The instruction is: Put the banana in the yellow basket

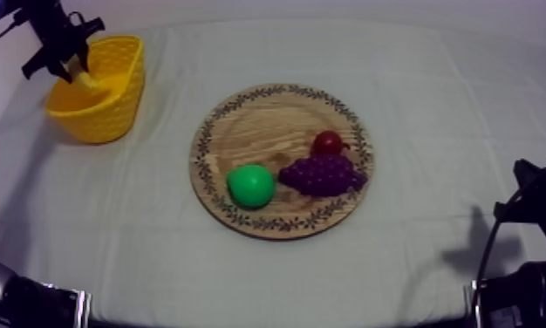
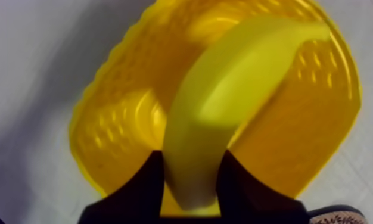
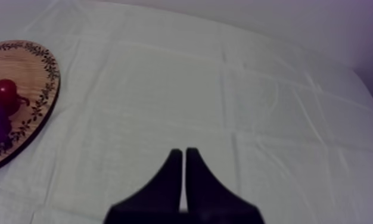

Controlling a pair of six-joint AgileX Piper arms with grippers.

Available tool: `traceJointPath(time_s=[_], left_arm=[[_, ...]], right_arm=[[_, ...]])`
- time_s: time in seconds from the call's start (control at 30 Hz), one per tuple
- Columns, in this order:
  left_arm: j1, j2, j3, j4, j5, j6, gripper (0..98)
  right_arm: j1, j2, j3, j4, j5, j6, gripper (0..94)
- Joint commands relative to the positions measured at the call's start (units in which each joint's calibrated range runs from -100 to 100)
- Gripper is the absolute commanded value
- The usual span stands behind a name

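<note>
1. My right gripper (image 3: 183, 158) hangs over bare cloth at the near right of the table. Its two black fingers (image 3: 168, 179) lie pressed together in a narrow wedge with nothing between them.
2. The grey-white cloth (image 1: 433, 96) is matte and shows faint fold creases in a grid.
3. The round wooden board (image 1: 259, 131) lies flat at the table's centre. Its grain is visible and a dark leaf-pattern band runs round the rim.
4. On the board's near part sits a smooth, glossy green pear (image 1: 250, 186), rounded in outline.
5. Just to the right of the pear lies a purple bunch of grapes (image 1: 322, 174) with a knobbly surface. The small red fruit (image 1: 327, 142), shiny and round, touches the bunch's far edge.
6. The yellow basket (image 1: 111, 109) stands at the far left, well apart from the board. Its walls are a dimpled lattice and its rim is oval.
7. My left gripper (image 1: 71, 65) is over the basket's opening. Its fingers (image 2: 142, 184) are clamped on one end of the banana (image 2: 236, 89).
8. The banana is pale yellow, smooth and curved, and its free end reaches across the opening toward the rim. I cannot tell whether it touches the inside of the basket.
</note>
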Motion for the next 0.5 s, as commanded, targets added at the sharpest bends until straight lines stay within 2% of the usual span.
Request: traceJointPath(time_s=[0.0,0.47], left_arm=[[0.0,0.8,0.6,0.29,-1.1,0.0,28.6],[0.0,7.8,-1.8,1.77,-5.2,-1.3,29.1]], right_arm=[[0.0,0.0,0.0,0.0,0.0,0.0,0.3],[0.0,0.0,0.0,0.0,0.0,0.0,0.3]])
